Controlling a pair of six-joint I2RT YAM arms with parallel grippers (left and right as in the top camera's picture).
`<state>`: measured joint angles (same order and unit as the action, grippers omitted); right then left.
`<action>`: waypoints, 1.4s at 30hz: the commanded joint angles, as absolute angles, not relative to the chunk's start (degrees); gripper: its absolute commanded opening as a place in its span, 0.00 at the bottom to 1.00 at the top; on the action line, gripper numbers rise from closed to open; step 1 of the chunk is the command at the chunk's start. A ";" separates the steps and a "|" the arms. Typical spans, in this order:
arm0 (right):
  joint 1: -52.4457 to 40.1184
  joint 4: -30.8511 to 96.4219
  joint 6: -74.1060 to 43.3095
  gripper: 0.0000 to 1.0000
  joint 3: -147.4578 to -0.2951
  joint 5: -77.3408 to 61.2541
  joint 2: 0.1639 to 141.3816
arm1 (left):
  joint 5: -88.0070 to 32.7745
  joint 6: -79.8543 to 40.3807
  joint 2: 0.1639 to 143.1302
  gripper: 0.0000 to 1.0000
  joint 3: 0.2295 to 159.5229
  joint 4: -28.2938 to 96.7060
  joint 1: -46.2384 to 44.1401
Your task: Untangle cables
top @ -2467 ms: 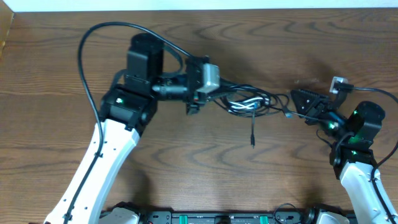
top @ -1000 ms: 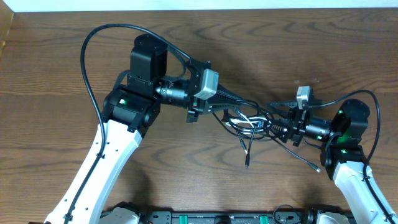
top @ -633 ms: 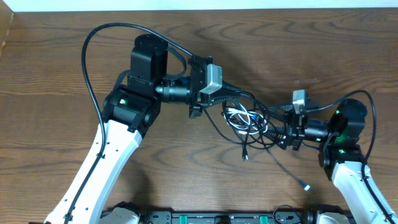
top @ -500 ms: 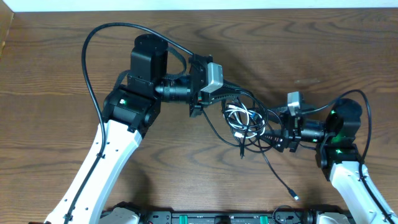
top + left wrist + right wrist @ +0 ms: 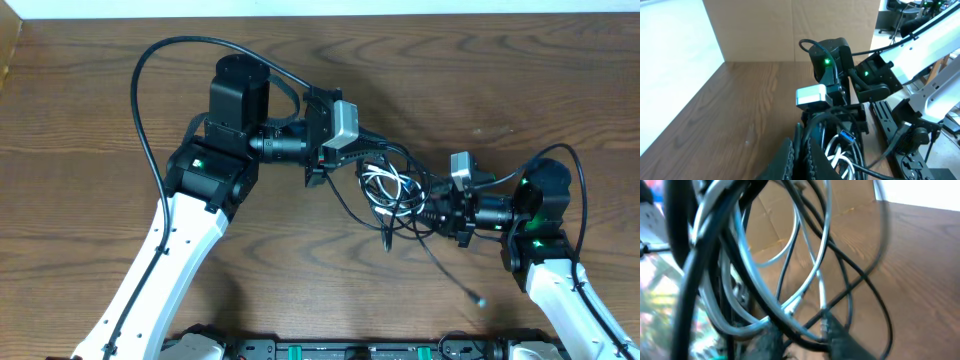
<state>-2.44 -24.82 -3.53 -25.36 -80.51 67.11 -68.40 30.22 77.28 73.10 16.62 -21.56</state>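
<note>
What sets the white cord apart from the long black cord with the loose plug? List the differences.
Colour: the white cord is pale, the black cord dark. Pose: the white cord is looped tightly inside the tangle; the black cord trails out of it, its plug free. Reach: the white cord sits within the tangle; the black cord runs well beyond it. Both are thin and caught in the same tangle.
</note>
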 commanded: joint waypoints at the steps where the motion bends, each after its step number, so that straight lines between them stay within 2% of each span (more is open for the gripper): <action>1: -2.79 -24.84 -2.50 0.09 -25.80 -80.51 67.13 | -65.30 30.30 77.17 0.07 73.17 16.43 -21.67; 6: -2.59 -24.64 -2.48 0.02 -25.80 -80.42 67.13 | -59.68 30.33 77.17 0.08 73.17 16.62 -21.56; 9: -2.44 -24.56 -2.50 0.01 -25.80 -78.72 67.13 | -58.74 30.33 77.17 0.08 73.17 16.80 -21.45; 18: 1.58 -21.61 -2.90 0.01 -25.80 -77.93 67.13 | -45.91 30.24 77.14 0.07 73.17 20.58 -16.21; 26: 4.89 -20.32 -2.92 0.01 -25.80 -77.93 67.13 | -45.60 28.16 77.14 0.08 73.17 22.24 -9.82; 34: 5.32 -20.34 -3.40 0.02 -25.80 -75.92 67.13 | -48.23 28.29 77.17 0.08 73.17 29.41 -9.34; 38: 5.32 -20.27 -7.46 0.02 -25.80 -65.06 67.13 | -48.58 29.36 77.17 0.07 73.17 34.22 -9.34; 40: 5.32 -19.53 -11.73 0.04 -25.80 -54.87 67.13 | -48.58 31.16 77.17 0.07 73.17 36.73 -9.34; 41: 5.32 -18.83 -14.04 0.09 -25.80 -49.74 67.13 | -48.58 31.86 77.17 0.07 73.17 37.87 -9.34; 42: 5.32 -17.96 -16.60 0.18 -25.80 -44.73 67.13 | -48.60 32.32 77.17 0.07 73.17 38.68 -9.34</action>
